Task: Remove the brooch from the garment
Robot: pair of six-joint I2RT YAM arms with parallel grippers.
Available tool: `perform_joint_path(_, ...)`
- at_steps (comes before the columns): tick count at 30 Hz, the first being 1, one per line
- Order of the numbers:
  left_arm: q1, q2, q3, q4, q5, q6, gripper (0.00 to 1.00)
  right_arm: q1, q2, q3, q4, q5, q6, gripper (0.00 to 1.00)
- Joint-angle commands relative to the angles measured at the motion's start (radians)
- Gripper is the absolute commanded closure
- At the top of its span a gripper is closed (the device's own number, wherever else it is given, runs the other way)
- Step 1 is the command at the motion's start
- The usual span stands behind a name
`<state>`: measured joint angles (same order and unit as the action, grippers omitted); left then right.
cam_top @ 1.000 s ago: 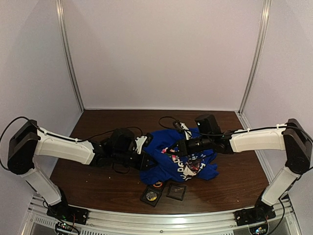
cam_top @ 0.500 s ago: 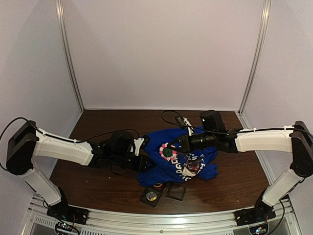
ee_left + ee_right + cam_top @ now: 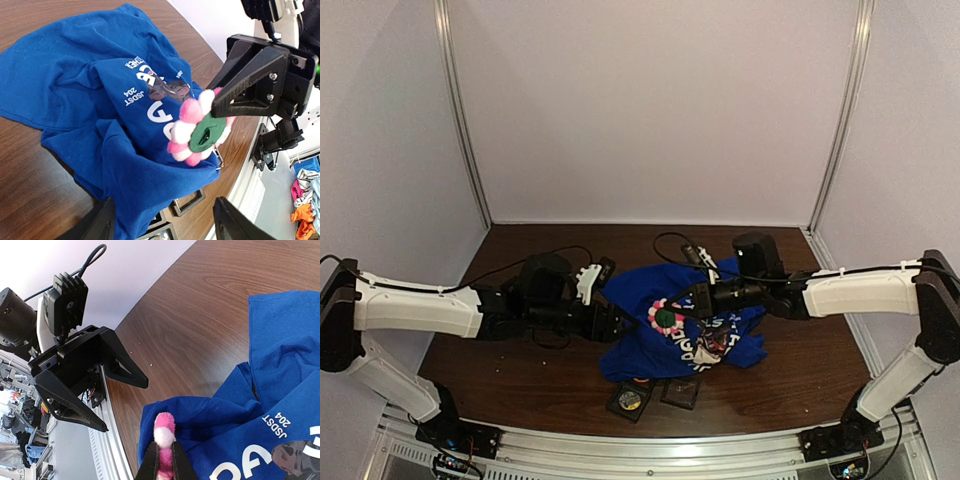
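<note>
The garment lies on the table, brooch atop.

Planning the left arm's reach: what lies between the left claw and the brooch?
Only blue T-shirt folds, up to the brooch, in the left wrist view.

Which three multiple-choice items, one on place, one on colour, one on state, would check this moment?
1. Where do the dark square pieces lie?
A) on the table, between the T-shirt and the near edge
B) by the far wall
C) on top of the T-shirt

2. What colour is the centre of the brooch?
A) yellow
B) green
C) orange

3. The right gripper is:
A) open above bare wood
B) out of every view
C) shut on the brooch

Answers: 1 A, the top view shows them just in front of the shirt. 2 B, the left wrist view shows green ringed by pink and white petals. 3 C, both wrist views show its fingers pinching it.
</note>
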<state>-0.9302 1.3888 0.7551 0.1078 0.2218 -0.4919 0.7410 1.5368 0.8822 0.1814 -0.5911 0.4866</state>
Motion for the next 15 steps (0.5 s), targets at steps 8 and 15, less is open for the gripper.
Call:
perform_joint_path(8,0.007,0.046,0.079,0.038,0.047,0.032,0.3,-0.005,-0.021,-0.034,0.063,-0.033,0.024,1.0)
perform_joint_path(15,0.006,0.117,0.13,0.039,0.085,0.034,0.3,-0.004,-0.027,-0.034,0.044,-0.028,0.012,1.0)
